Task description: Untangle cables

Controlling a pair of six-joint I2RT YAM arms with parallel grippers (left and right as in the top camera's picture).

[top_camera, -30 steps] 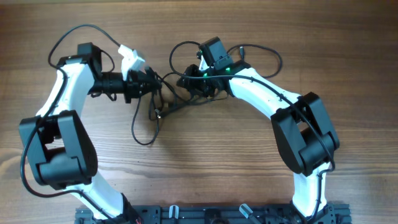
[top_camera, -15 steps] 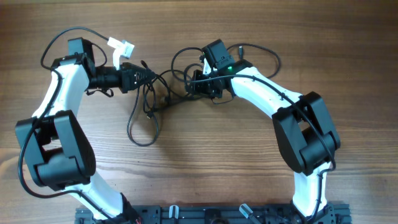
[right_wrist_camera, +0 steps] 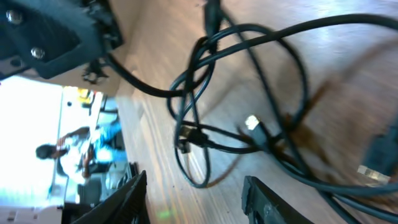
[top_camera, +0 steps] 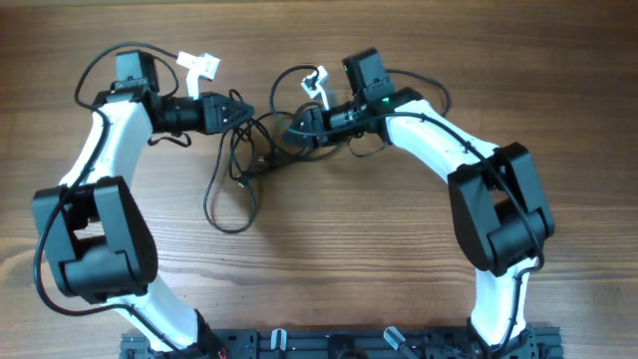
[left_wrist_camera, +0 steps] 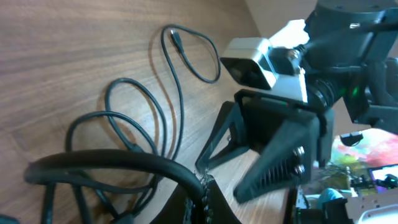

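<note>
Tangle lies between the arms, nearer the right jaws.
Left jaws pinched shut on a strand of the cables (top_camera: 261,158); right jaws apart, seemingly empty, with the knot just ahead, strung left to right across the desk (top_camera: 349,229).

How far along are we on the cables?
Done: nothing separated; the cables lie crossed in one bundle. In hand: left tool is shut on one strand; right tool hangs open at the tangle. Left: pulling them all apart.

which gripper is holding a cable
The left gripper, shut on a cable; the right gripper is open, holding nothing.
</note>
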